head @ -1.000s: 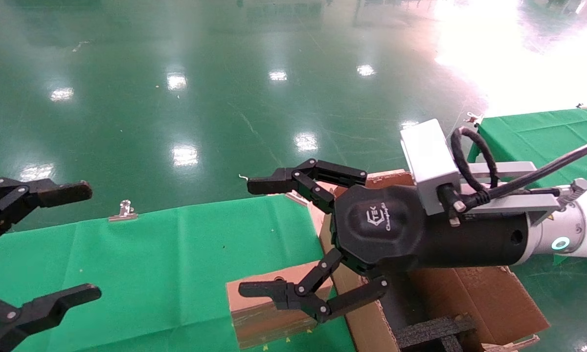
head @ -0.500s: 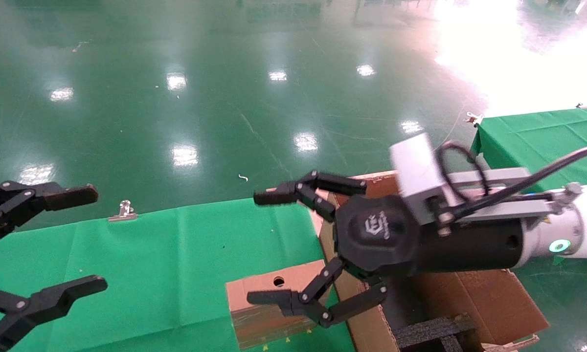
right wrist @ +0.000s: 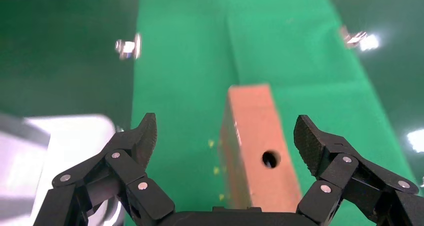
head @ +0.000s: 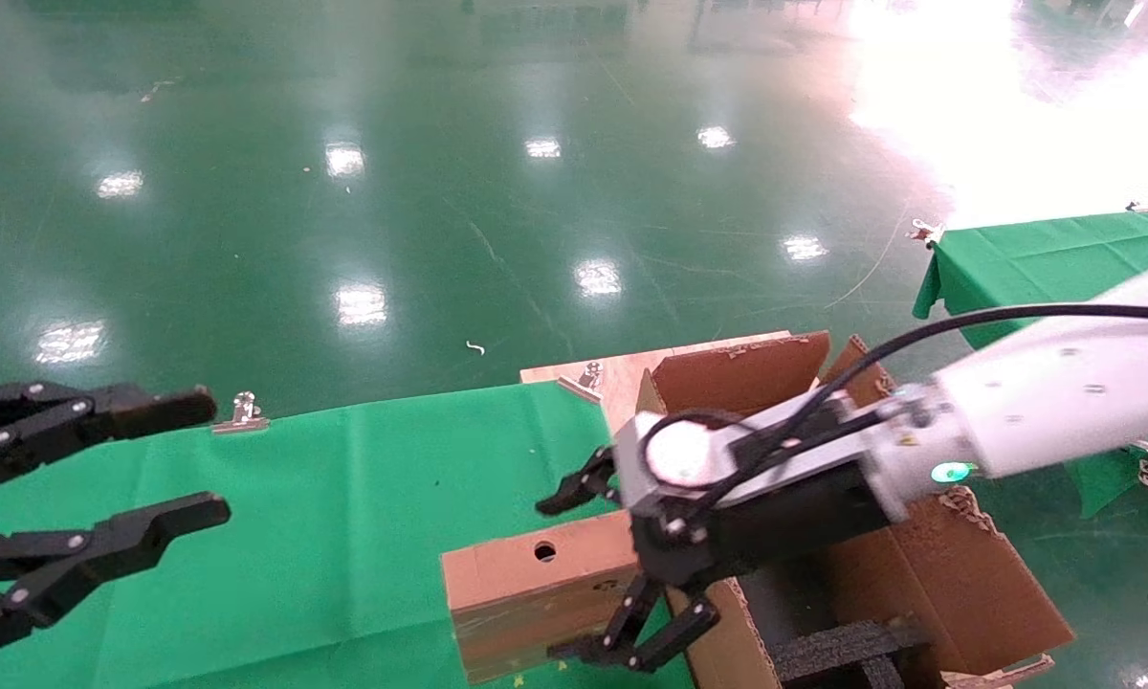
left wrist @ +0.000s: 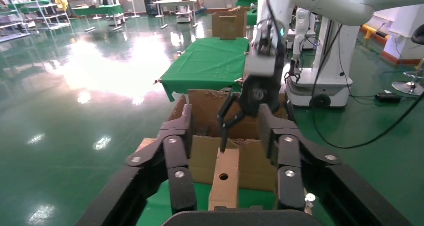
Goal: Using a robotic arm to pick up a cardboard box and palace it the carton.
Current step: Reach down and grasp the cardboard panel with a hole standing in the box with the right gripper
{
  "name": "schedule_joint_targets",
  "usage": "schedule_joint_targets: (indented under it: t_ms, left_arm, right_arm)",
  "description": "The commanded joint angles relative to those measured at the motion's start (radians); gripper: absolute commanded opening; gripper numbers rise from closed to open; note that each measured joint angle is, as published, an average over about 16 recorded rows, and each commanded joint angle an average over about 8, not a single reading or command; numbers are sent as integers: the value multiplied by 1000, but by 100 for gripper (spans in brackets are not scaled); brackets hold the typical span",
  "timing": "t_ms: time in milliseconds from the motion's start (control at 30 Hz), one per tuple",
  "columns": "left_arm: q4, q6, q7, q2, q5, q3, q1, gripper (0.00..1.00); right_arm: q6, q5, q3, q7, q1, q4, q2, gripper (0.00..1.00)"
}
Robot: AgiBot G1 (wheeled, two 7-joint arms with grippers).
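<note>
The small cardboard box with a round hole in its top lies on the green cloth, right against the carton. My white right arm reaches in from the right. Its gripper is open and low over the box's right end, one finger beyond it and one on the near side. In the right wrist view the box lies between the spread fingers of that gripper, untouched. My left gripper hangs open and empty at the far left. The left wrist view shows the box and carton ahead.
The green-clothed table stretches left of the box. Metal clips sit on its far edge. Black foam strips lie inside the carton. A second green table stands at the right. Shiny green floor lies beyond.
My right gripper has rolled over and dropped from above the box down to its level, fingers now straddling its right end. The left gripper shifted slightly.
</note>
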Motion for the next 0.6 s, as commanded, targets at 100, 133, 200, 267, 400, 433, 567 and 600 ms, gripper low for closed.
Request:
schedule_joint_targets:
  t_ms: [100,133,200,267,400,433,567,600]
  left_arm:
    - [0,0,0,0,0,0,0,0]
    - [0,0,0,0,0,0,0,0]
    - [0,0,0,0,0,0,0,0]
    - [0,0,0,0,0,0,0,0]
    - [0,0,0,0,0,0,0,0]
    - [0,0,0,0,0,0,0,0]
    - [0,0,0,0,0,0,0,0]
    - [0,0,0,0,0,0,0,0]
  right_arm:
    - [-3,-87,-86,-14,69,-34,-44,100]
    - [-2,-101,-104,-22,85,-47,-55,100]
    - [-2,-129,-138,-41,115,-74,-76,100]
    - [-2,-154,-172,-62,143,-101,-97,100]
    - [-3,-205,-244,-104,200,-152,-143,100]
    - [-4,-215,-262,-114,214,-164,-154,100]
    - [-5,-249,-335,-150,265,-213,-196,100]
    - [-5,-254,-353,-159,275,-226,-205,100]
